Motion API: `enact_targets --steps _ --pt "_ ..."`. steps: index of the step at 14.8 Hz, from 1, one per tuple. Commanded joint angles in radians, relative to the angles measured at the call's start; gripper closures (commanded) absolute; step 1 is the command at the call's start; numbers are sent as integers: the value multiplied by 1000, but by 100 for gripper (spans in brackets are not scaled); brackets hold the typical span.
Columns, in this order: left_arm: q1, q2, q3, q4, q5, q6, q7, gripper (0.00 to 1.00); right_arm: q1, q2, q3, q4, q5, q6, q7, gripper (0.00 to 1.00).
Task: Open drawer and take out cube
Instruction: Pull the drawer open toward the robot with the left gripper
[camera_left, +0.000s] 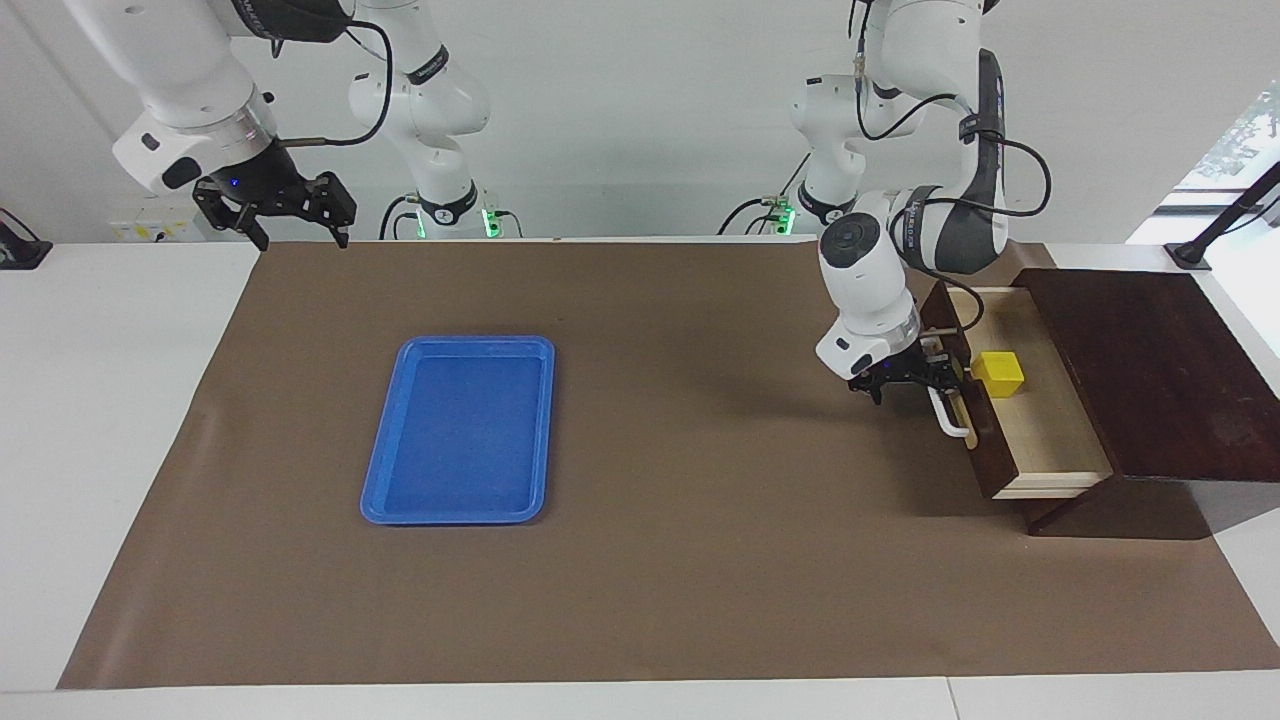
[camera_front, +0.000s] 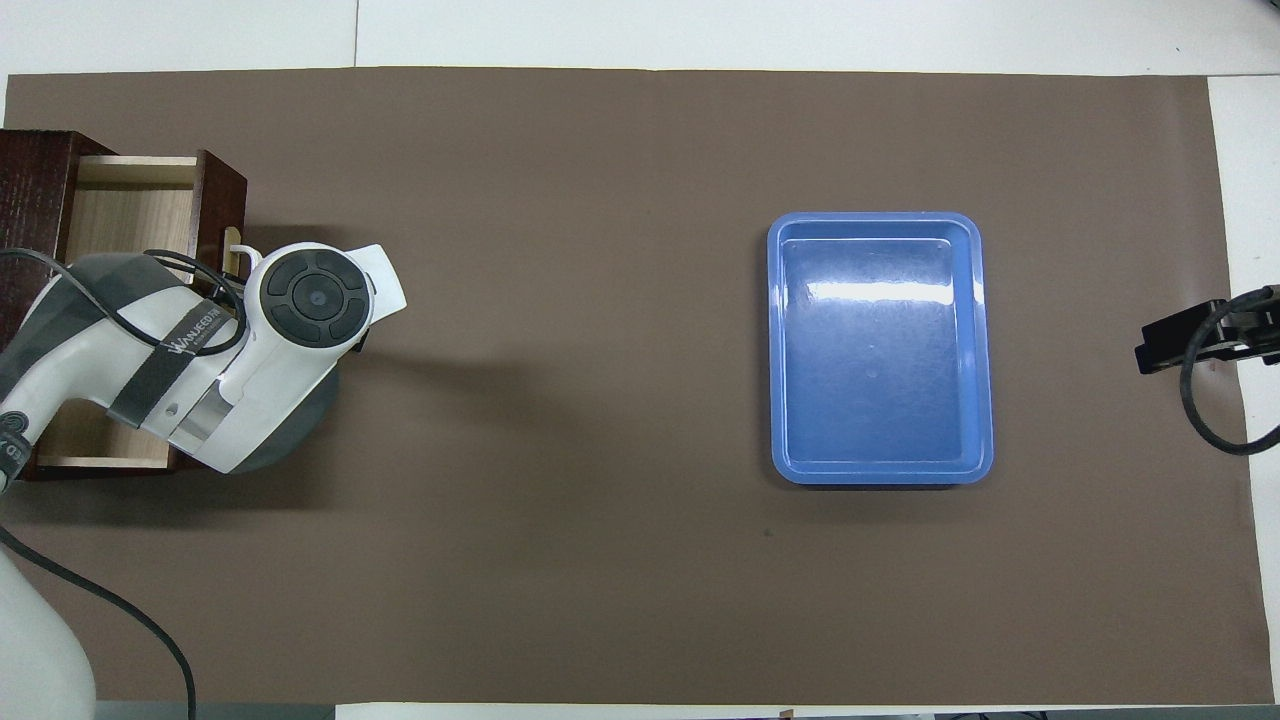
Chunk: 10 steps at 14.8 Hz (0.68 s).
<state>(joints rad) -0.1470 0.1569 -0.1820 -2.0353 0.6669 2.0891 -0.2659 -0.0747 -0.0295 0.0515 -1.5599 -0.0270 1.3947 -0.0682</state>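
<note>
The dark wooden drawer stands pulled out of its dark box at the left arm's end of the table, with its pale interior showing. The yellow cube lies in the drawer, close to its front panel. My left gripper is low at the white bar handle in front of the drawer. In the overhead view the left arm's wrist covers the gripper and the cube; only part of the drawer shows. My right gripper waits open and empty in the air over the right arm's end of the mat.
An empty blue tray lies on the brown mat toward the right arm's end; it also shows in the overhead view. The brown mat covers the table between tray and drawer.
</note>
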Motion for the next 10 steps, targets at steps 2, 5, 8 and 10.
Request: enact_targets --steps 2,5,8,10 --pt "-36 -14 -1 -20 -35 -9 2 0 -20 -7 13 -3 5 7 -5 0" --pt "-49 -14 1 -19 -36 -14 2 0 -20 -7 13 -3 5 7 -5 0" --pt "-49 -14 1 -20 -36 -15 2 0 -20 -7 13 -3 4 7 -5 0" --pt "-49 -14 -1 -19 -40 -14 4 0 -20 -7 11 -3 5 9 -5 0"
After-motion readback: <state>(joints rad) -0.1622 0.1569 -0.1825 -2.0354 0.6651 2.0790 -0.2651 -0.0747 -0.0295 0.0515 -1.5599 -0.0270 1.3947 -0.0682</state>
